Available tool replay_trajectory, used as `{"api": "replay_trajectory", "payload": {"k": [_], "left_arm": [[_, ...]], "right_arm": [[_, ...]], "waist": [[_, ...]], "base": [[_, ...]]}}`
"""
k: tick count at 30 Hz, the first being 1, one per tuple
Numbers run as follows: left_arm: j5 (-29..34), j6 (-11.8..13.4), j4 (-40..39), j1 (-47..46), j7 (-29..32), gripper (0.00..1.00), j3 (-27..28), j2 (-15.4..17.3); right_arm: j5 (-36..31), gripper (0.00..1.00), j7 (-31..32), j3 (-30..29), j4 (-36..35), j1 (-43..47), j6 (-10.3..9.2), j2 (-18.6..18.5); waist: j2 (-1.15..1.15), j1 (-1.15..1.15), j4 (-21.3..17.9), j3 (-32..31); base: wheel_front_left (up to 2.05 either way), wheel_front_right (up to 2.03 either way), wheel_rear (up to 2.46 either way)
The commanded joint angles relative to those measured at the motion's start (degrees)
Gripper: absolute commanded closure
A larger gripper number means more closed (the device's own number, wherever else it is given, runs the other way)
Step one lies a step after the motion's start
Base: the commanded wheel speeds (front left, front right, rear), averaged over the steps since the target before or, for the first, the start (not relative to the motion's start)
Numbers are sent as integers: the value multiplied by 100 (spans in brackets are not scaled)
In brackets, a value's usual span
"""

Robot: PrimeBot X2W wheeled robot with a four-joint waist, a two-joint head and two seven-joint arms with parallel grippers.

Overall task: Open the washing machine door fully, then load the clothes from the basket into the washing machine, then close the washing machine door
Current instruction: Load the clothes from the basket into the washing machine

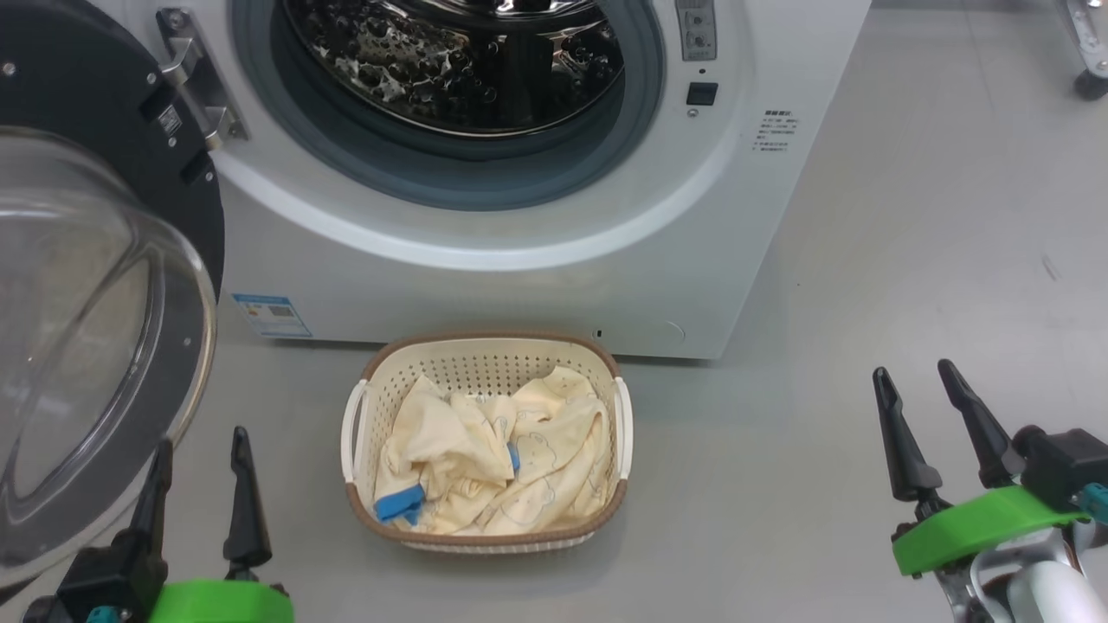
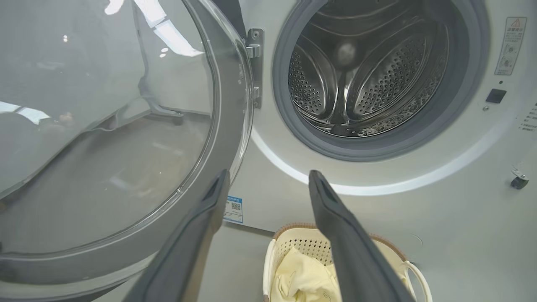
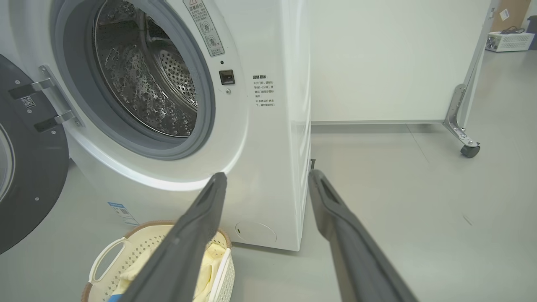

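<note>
Nearest you, the left gripper (image 1: 202, 439) and right gripper (image 1: 913, 370) hang at the lower corners, each with its fingers spread and holding nothing. Between them and farther on, the basket (image 1: 493, 336) sits on the floor (image 1: 779, 484) with the clothes (image 1: 493, 450) heaped inside, close before the washer (image 1: 519, 285). Its door (image 1: 86, 104) stands swung open at your left, and the drum (image 1: 459, 61) shows through the opening.

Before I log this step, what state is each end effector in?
Left end effector: open, holding nothing.
Right end effector: open, holding nothing.
</note>
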Motion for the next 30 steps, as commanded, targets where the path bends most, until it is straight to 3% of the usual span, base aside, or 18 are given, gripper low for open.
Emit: {"api": "replay_trajectory", "payload": {"k": [1,10,30], "left_arm": [[10,61,-222,-280,-76,0,207,87],[-42,75,-192,-267,-161,0,187,43],[-156,-121,-156,-519,-231,0,14,-6]], "right_arm": [[-10,0,-56,80,-188,-255,-16,-102],[-9,0,-56,61,-199,-317,-16,-99],[-42,0,-56,23,-283,-387,-16,-53]], "waist": [[0,0,4,33],[0,0,-8,152],[0,0,-169,616]], "base": [[158,-158,0],[90,-90,0],[2,-2,0]]}}
